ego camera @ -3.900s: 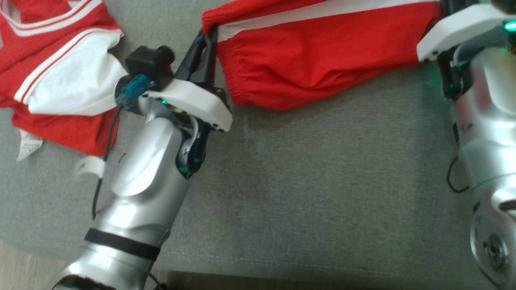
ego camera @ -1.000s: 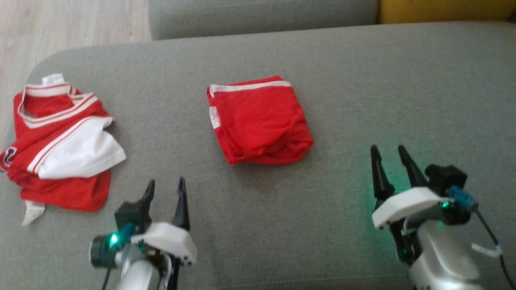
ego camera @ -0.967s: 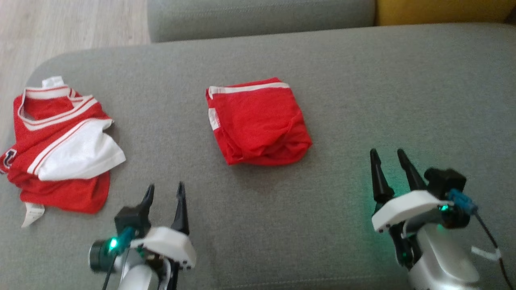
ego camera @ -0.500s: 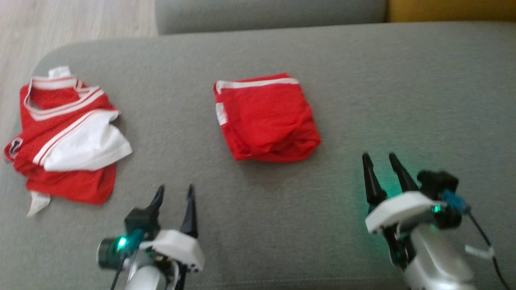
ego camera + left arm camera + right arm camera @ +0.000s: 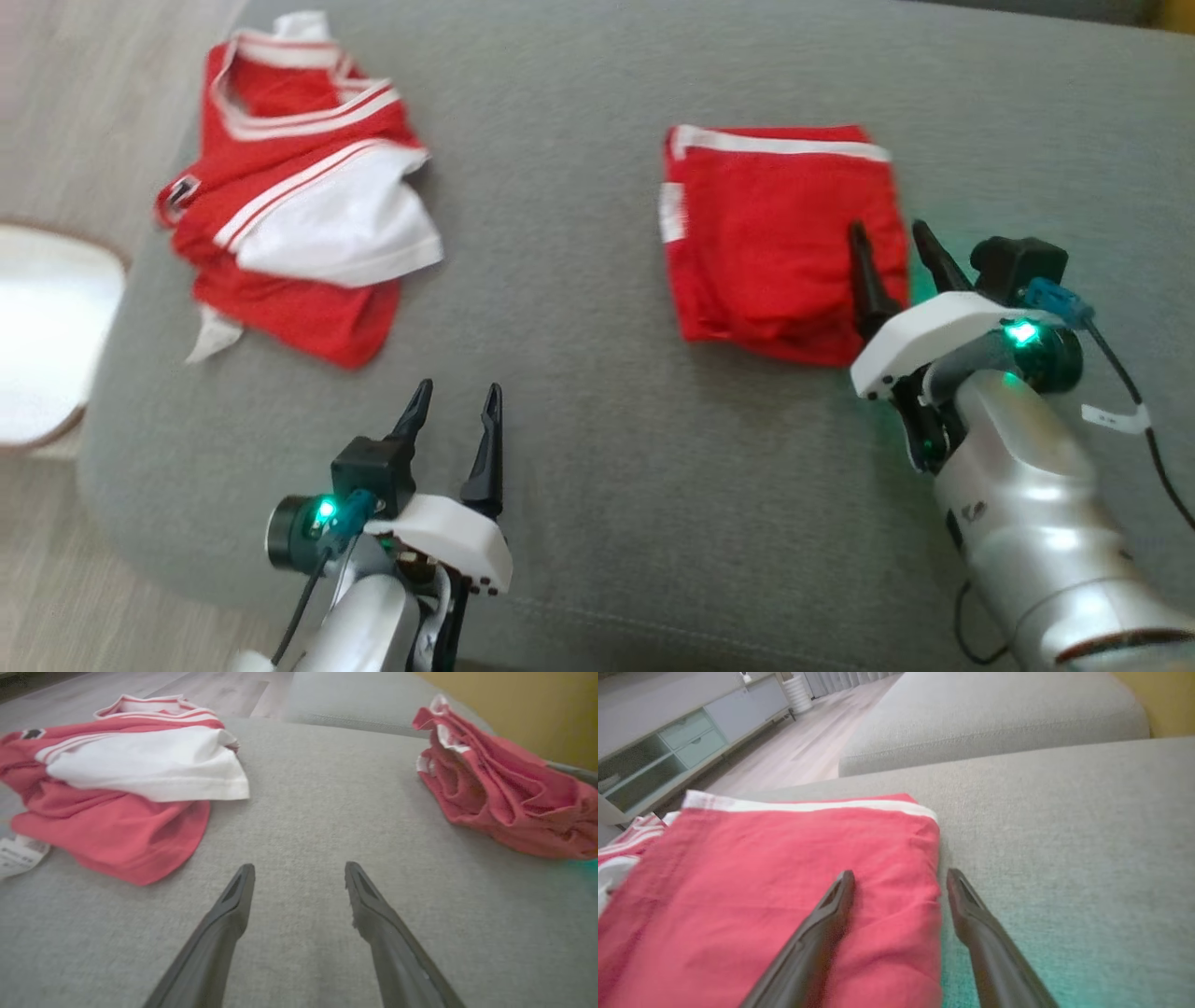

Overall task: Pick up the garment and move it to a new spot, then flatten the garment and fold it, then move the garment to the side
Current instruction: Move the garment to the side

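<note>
While the left end effector (image 5: pixel 458 385) and right end effector (image 5: pixel 887 226) stand spread and empty, the folded garment (image 5: pixel 766 243) awaits its move aside.
The garment lies mid-sofa (image 5: pixel 597 485), its right edge straddled by the right fingers; pinching only the top layer could drag the fold open.

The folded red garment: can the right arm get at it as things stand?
Probably yes. The right gripper is open at the right edge of the folded red garment, one finger over the cloth; nothing lies between.
</note>
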Robot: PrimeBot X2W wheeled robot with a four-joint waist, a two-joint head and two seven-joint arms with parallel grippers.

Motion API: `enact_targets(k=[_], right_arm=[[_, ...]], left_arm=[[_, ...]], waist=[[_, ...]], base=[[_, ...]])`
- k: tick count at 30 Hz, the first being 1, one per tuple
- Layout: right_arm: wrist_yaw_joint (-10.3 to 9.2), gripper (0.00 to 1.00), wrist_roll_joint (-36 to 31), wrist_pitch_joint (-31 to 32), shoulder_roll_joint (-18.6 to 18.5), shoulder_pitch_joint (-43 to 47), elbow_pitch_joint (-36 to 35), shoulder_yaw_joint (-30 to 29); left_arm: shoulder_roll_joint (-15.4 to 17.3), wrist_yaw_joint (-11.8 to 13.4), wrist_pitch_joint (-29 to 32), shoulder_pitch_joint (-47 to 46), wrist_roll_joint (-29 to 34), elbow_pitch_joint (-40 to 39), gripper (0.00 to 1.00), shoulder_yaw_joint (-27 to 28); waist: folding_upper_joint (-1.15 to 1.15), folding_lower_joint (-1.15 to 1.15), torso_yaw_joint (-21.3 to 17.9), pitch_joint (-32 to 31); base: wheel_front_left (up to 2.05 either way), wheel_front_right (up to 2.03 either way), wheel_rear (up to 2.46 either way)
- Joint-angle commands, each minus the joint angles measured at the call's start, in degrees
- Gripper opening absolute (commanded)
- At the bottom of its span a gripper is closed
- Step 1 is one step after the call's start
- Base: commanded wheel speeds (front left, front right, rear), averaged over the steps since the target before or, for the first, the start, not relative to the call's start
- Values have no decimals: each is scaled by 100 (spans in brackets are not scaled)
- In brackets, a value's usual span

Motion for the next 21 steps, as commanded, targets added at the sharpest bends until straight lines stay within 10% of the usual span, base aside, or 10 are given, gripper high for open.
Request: enact_targets(k=[1,2,3,10,21], right_arm=[[36,100,-130,40,61,-219,188,34],[36,67,-123,50,61,-273,342,6],[36,0,-133,38,61,-320,459,-14],[36,0,109,-64,61,-316,502,111],[36,0,402,-81,61,73,-324,899]], left_arm=[[59,23,-31,-218,27,-170,100,148],[59,20,-31,-219,33,-176,100,152],[59,21,-31,-218,47,-177,100,161],[59,11,-31,-213,142,-167,100,268],[59,-194,-31,-555,335,-72,100,395]], waist=[[0,-1,220,184],[0,-1,231,197],[0,-1,221,209],[0,-1,-329,68],[0,-1,-2772,-131]], base=[[0,0,0],[0,0,0],[0,0,0],[0,0,0],[0,0,0]])
